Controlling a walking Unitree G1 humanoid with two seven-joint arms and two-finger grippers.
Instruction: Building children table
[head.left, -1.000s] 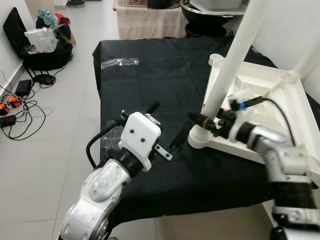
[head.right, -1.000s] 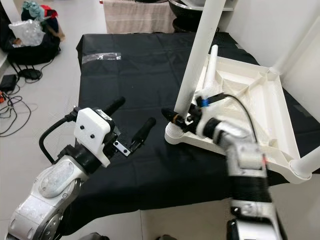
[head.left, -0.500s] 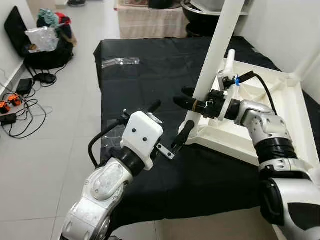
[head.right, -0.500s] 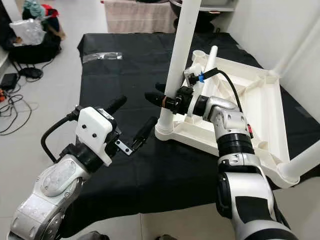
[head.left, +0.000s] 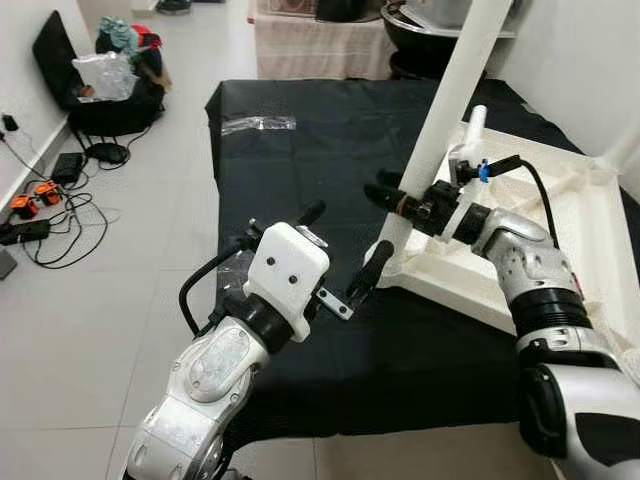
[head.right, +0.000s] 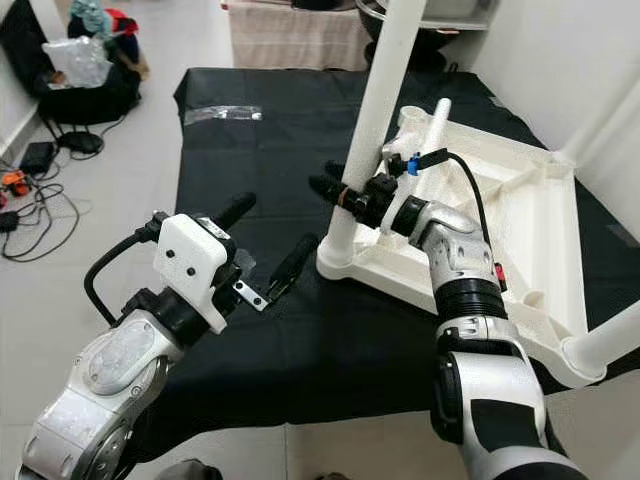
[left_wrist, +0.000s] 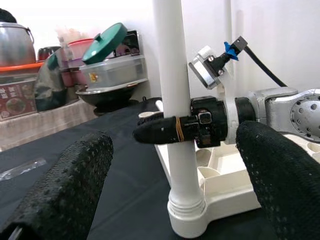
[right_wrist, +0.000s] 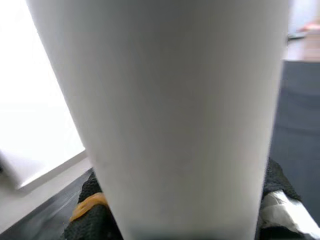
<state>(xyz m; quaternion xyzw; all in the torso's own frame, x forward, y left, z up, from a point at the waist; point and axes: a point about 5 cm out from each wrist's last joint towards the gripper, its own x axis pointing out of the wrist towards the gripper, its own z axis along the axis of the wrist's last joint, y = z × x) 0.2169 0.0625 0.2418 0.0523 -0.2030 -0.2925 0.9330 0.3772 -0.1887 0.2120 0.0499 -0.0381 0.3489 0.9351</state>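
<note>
The white tabletop (head.right: 520, 215) lies upside down on the black cloth (head.right: 260, 160), one white leg (head.right: 375, 120) standing in its near corner socket. The right gripper (head.right: 345, 190) pinches that leg low on its shaft, a finger either side. The left gripper (head.left: 345, 255), fingers spread and holding nothing, hovers just beside the same corner. A clear plastic strip (head.left: 258, 124) lies on the cloth well to the left of the tabletop; bags (head.left: 110, 75) and cables (head.left: 45, 205) sit on the floor past the cloth's edge. The leg's top is cut off.

The table leg's (head.left: 450, 100) top is cut off.
</note>
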